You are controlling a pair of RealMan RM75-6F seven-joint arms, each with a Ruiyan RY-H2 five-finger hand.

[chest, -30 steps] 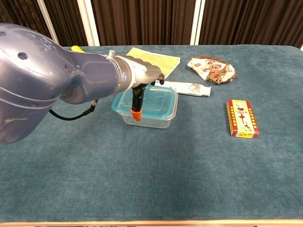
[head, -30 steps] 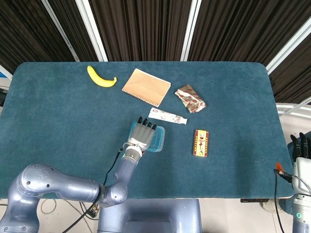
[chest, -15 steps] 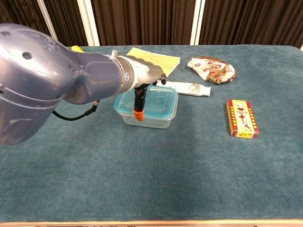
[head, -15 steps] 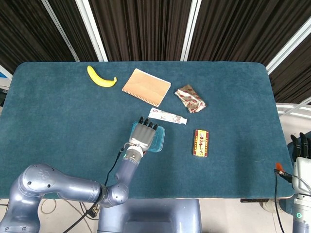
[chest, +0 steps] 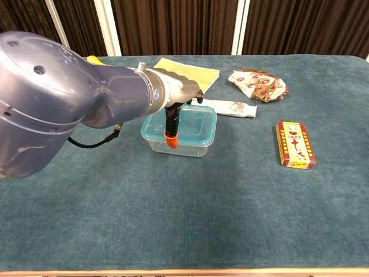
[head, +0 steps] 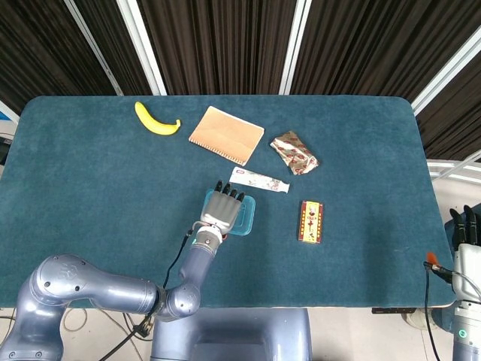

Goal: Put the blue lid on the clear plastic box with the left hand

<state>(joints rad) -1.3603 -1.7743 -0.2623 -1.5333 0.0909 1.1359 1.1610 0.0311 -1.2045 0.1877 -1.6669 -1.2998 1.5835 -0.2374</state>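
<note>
Left hand (head: 222, 210) has crept rightward, fingers flat on the blue lid (head: 246, 217) — uneven pressure could tilt it off the clear plastic box (chest: 193, 145).

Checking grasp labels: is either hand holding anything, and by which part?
The left hand lies flat, fingers spread, over the blue lid on the clear plastic box; no grip shows. The right hand, off the table, holds nothing.
</note>
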